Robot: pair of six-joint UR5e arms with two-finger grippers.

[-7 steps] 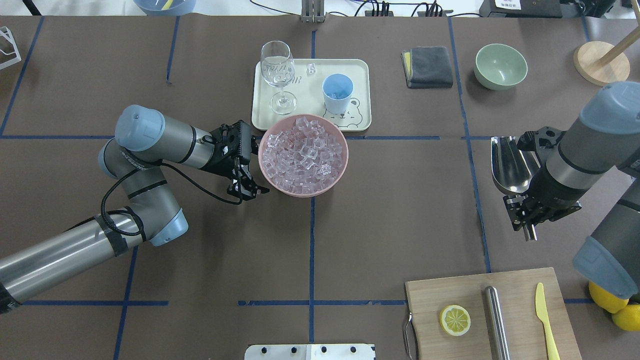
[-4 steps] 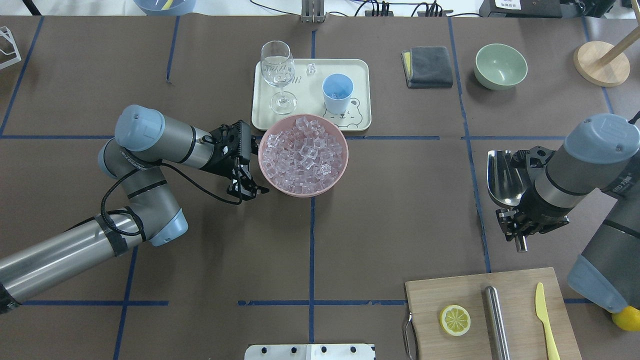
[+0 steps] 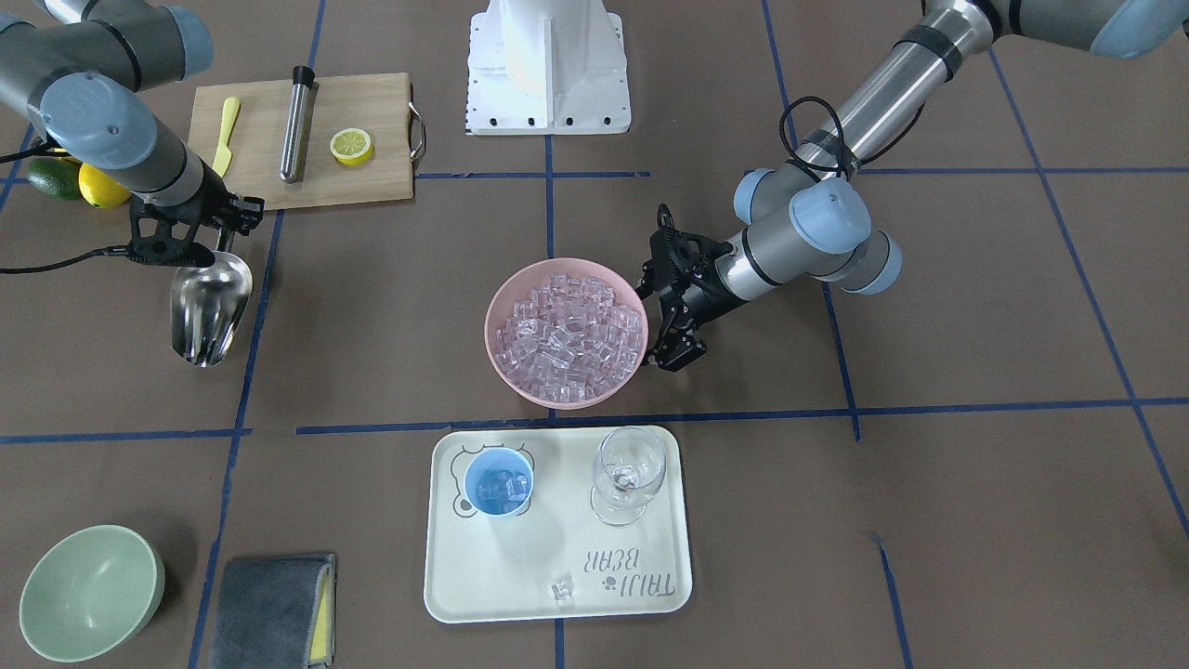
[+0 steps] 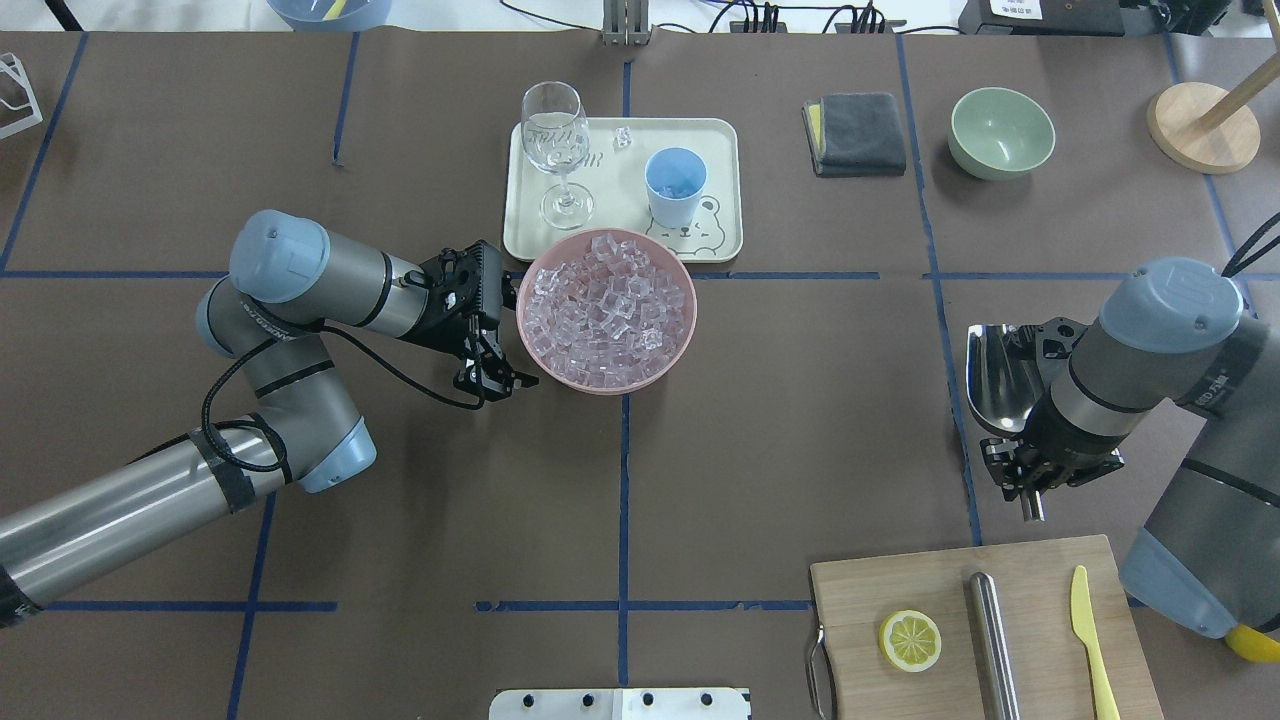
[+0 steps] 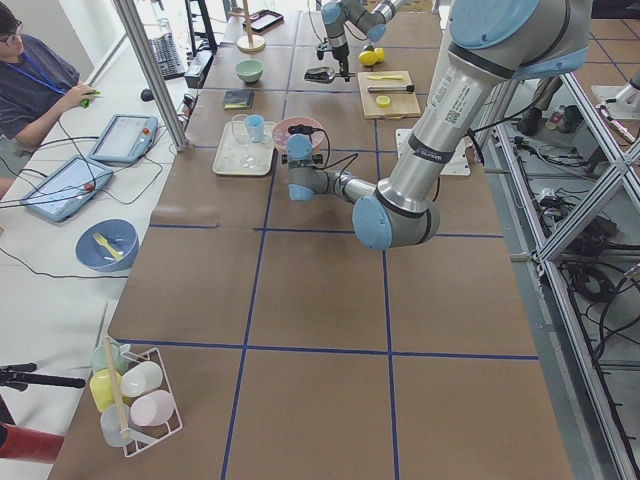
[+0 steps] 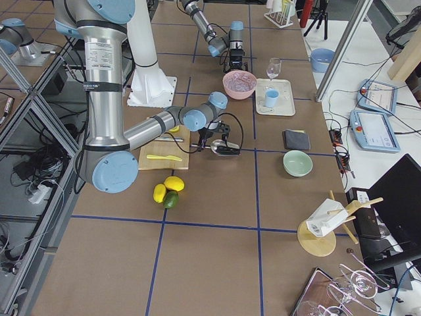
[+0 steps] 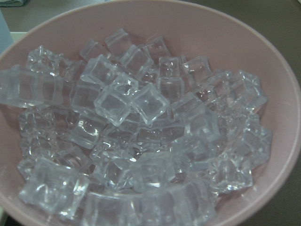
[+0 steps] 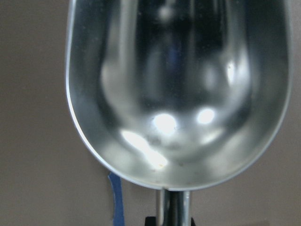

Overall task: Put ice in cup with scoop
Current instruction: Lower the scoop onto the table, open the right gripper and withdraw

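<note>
The steel scoop [image 4: 1000,375] [image 3: 209,311] is low over the table at my right, and its trough [image 8: 176,94] is empty. My right gripper [image 4: 1035,470] is shut on its short handle. Ice [image 4: 607,305] [image 7: 141,136] fills a pink bowl [image 4: 680,345] at mid-table. Just behind it, the light-blue cup [image 4: 675,185] [image 3: 499,483] stands on a cream tray [image 4: 715,150] with a few cubes inside. My left gripper [image 4: 492,382] [image 3: 678,358] sits at the bowl's left side, fingers wide apart and holding nothing.
A wine glass [image 4: 556,150] and one loose cube [image 4: 622,138] share the tray. A grey cloth [image 4: 855,132] and a green bowl [image 4: 1001,132] lie at the back right. A cutting board [image 4: 980,630] with a lemon half, a steel cylinder and a yellow knife is near my right arm.
My right arm has lowered the scoop toward the table. The left arm and the bowl have not moved.
</note>
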